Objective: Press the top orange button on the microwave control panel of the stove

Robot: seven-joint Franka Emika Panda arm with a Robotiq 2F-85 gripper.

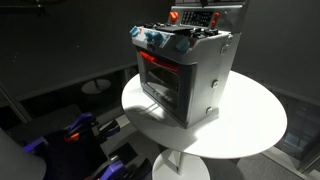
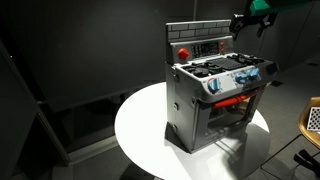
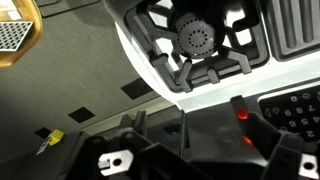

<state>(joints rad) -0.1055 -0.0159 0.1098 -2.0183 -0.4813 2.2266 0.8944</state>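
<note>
I'm reading across: round white table (image 2: pixel 140 130), the stove (image 2: pixel 215 100) sitting toward its right edge in an exterior view. The microwave control panel (image 2: pixel 205 47) stands upright at the stove's back (dark strip, tiny red buttons). The gripper (image 2: pixel 241 24) hovers just off the panel's upper right corner. The claw is apart.

round white table (image 1: pixel 252 122) under bright light, dark wall panels (image 2: pixel 80 60) behind, grey floor (image 3: pixel 90 65) with darker square patches, dim room
</note>
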